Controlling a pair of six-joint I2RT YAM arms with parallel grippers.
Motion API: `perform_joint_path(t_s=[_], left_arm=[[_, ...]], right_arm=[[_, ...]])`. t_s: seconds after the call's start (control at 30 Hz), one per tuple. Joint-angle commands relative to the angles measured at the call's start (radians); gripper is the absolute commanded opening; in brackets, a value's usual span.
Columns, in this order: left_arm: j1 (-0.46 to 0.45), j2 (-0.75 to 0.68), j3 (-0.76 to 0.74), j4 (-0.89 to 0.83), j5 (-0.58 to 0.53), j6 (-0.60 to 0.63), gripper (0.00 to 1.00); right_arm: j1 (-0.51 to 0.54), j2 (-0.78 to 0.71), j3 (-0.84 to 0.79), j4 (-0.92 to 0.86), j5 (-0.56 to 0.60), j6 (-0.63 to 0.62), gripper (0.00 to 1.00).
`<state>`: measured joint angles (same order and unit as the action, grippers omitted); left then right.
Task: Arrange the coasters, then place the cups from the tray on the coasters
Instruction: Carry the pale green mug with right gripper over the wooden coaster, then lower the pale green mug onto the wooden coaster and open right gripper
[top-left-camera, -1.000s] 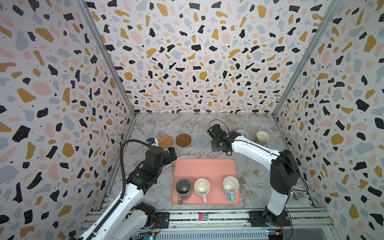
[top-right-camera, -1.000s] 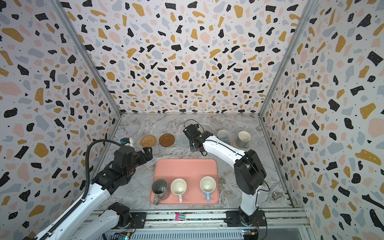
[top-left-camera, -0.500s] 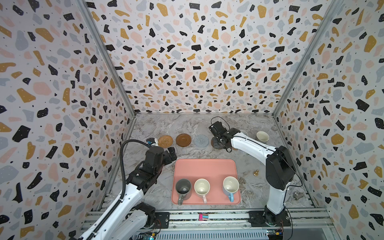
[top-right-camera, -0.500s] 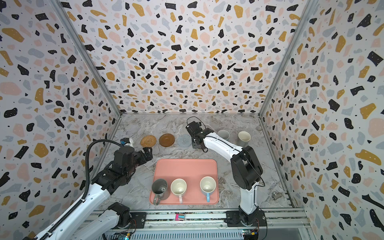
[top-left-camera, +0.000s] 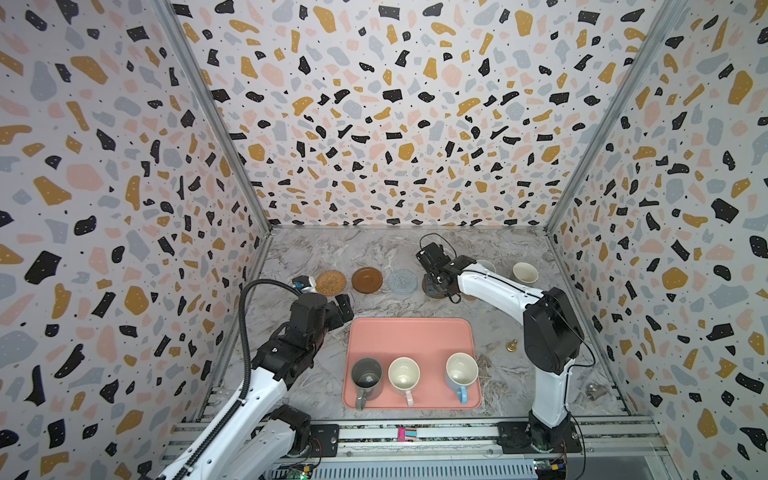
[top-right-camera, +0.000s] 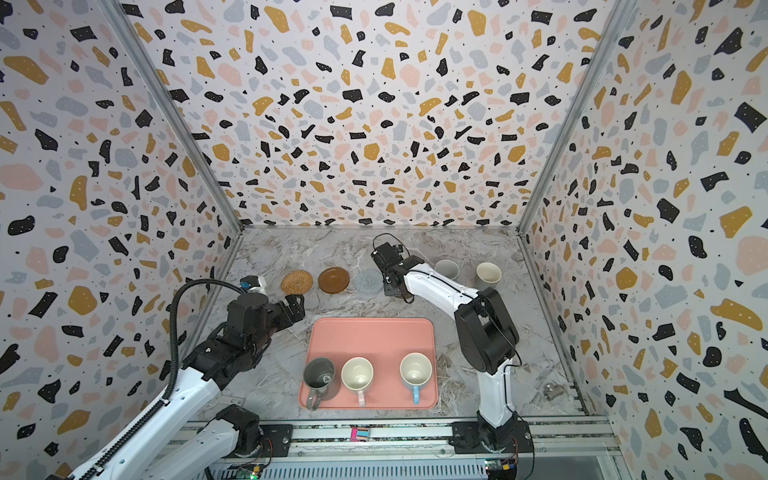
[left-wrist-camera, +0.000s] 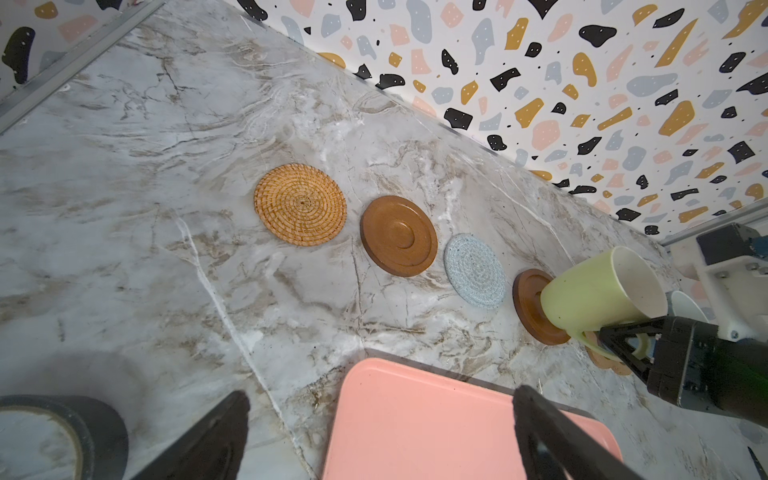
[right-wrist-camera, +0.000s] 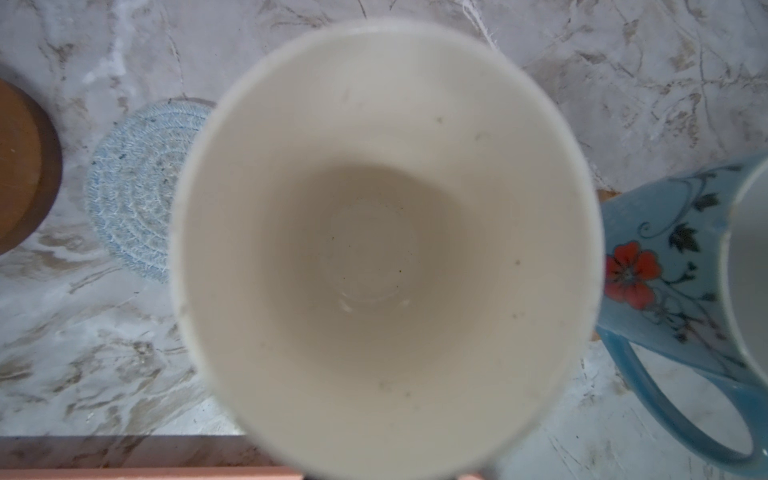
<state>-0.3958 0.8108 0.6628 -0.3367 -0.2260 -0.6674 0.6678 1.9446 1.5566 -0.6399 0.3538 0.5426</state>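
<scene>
Green mug (left-wrist-camera: 594, 291) now at wooden coaster (left-wrist-camera: 527, 303)

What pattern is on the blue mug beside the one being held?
The blue mug carries a red flower and dark leafy vines; clearest in the right wrist view.

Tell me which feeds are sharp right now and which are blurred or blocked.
Right wrist view: the light green ceramic mug fills the frame, rim soft and out of focus; left wrist view: crisp on the woven tan round coaster, no glare; both top views: evenly lit, sharp across the salmon-pink rectangular tray.
</scene>
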Motion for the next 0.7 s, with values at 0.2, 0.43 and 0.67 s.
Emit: perform_joint_path(t_s=[0.2, 0.43, 0.67], left_arm=[[0.000, -0.024, -0.007, -0.005, -0.017, 0.011, 0.99], [0.000, -0.029, -0.007, -0.009, -0.021, 0.011, 0.99], [-0.001, -0.028, -0.007, -0.009, -0.020, 0.009, 0.99]], right_arm=[[-0.013, -0.001, 0.054, 0.035, 0.044, 0.036, 0.14], [-0.017, 0.013, 0.050, 0.036, 0.042, 0.042, 0.14], [-0.020, 0.025, 0.049, 0.040, 0.034, 0.046, 0.14]])
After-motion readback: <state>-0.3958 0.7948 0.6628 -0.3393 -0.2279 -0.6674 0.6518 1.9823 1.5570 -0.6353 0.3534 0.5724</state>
